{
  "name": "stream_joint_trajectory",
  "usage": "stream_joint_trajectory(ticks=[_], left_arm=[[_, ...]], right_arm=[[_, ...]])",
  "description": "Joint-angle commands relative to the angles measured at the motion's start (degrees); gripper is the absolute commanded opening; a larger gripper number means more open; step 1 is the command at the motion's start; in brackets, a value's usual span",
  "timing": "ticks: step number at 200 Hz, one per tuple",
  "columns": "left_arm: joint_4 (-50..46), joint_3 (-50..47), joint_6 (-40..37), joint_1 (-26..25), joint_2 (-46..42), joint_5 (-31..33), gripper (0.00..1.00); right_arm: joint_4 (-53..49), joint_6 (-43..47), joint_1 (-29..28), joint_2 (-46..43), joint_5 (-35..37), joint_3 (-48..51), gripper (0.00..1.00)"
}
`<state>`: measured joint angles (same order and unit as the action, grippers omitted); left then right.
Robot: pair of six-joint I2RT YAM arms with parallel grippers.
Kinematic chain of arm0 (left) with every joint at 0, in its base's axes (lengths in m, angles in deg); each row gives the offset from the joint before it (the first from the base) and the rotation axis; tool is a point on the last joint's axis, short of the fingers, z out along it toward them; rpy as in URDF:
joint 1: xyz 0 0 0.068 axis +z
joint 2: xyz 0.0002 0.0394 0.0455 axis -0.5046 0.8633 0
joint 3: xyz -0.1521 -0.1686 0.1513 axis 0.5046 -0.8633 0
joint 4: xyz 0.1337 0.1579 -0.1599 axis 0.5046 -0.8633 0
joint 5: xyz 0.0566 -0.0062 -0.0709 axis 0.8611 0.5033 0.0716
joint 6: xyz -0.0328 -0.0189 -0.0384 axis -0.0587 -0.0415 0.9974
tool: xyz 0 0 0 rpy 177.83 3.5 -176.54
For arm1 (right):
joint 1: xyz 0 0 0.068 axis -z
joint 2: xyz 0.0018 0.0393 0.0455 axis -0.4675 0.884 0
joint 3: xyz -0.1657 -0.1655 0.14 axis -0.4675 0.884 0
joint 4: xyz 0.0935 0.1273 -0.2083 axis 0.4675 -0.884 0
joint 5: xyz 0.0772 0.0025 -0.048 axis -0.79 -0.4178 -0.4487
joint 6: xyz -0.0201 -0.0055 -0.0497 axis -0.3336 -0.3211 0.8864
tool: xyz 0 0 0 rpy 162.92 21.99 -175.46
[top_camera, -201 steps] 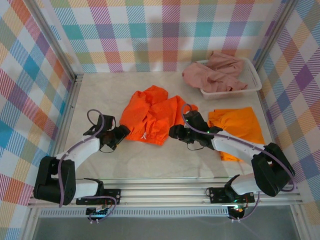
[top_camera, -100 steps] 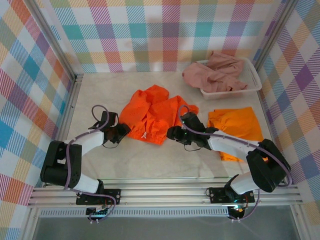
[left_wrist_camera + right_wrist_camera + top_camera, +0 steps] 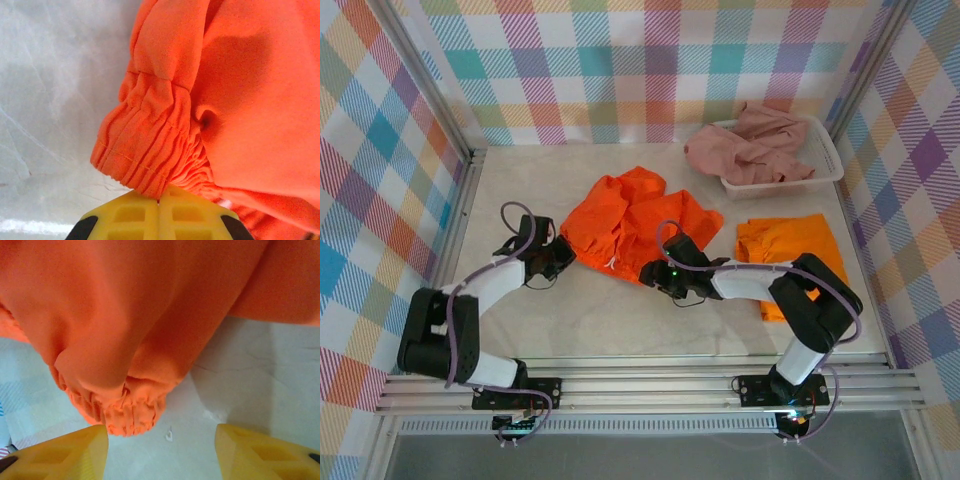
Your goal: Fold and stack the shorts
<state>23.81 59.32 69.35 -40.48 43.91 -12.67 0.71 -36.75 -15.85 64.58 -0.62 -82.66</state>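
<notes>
**A:** How many shorts do you count?

**B:** Three: two orange and one pink. The crumpled orange shorts [image 3: 630, 220] lie in a heap mid-worktop [image 3: 520, 190]. The folded orange shorts [image 3: 790, 248] lie flat to the right, a narrow gap from the heap. The pink shorts [image 3: 750, 150] are bunched up in the single white basket [image 3: 828, 160] at the far right corner, spilling over its rim.

**A:** And the two hands?

**B:** Both are at the crumpled pair, one on each side of its near edge. The left hand [image 3: 560, 256] is at the left end. In its wrist view the left hand's yellow fingers [image 3: 130, 215] are pressed flat together. The gathered elastic waistband of the crumpled orange shorts [image 3: 150, 150] touches their tips. I cannot tell whether any cloth is actually caught between them.

**A:** The right one?

**B:** The right hand [image 3: 662, 276] is at the right end of that edge, low over the worktop. Its wrist camera shows the right hand [image 3: 160, 440] spread wide with nothing gripped. A puckered hem of the crumpled orange shorts [image 3: 125, 412] lies just ahead, between the two fingers and touching neither.
</notes>
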Motion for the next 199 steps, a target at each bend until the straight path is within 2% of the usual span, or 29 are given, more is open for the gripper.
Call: stream_joint_trajectory(ticks=[1, 35, 65, 107, 133, 155, 169, 199], left_arm=[[-3.42, 1.83, -0.92, 0.68, -6.22, 1.56, 0.00], [-5.36, 1.68, -0.51, 0.68, -10.78, 0.51, 0.00], [-6.47, 2.44, -0.33, 0.67, -13.64, 0.19, 0.00], [-12.49, 5.52, -2.07, 0.68, -18.11, 2.42, 0.00], [-16.53, 9.24, -4.82, 0.85, -20.70, 5.84, 0.00], [-19.63, 14.05, -7.44, 1.16, -21.99, 8.38, 0.00], [-21.47, 17.46, -9.07, 1.37, -22.24, 9.93, 0.00], [-25.23, 26.68, -12.82, 1.73, -22.13, 14.46, 0.00]], right_arm=[[6.62, -3.32, -0.37, 2.30, -1.54, -2.26, 0.60], [10.33, -5.32, -0.49, 5.62, -2.40, -3.35, 0.59], [11.19, -6.08, -0.48, 8.30, -1.72, -5.04, 0.49], [2.50, -0.72, 0.25, 10.10, 0.58, -11.17, 0.14], [-7.15, 6.37, 3.21, 10.05, 0.36, -18.92, 0.00], [-16.66, 14.53, 6.40, 12.64, -1.35, -31.83, 0.00], [-22.50, 19.38, 8.28, 16.62, -4.61, -43.92, 0.00], [-34.06, 27.42, 9.78, 30.08, -13.19, -79.19, 0.00]])
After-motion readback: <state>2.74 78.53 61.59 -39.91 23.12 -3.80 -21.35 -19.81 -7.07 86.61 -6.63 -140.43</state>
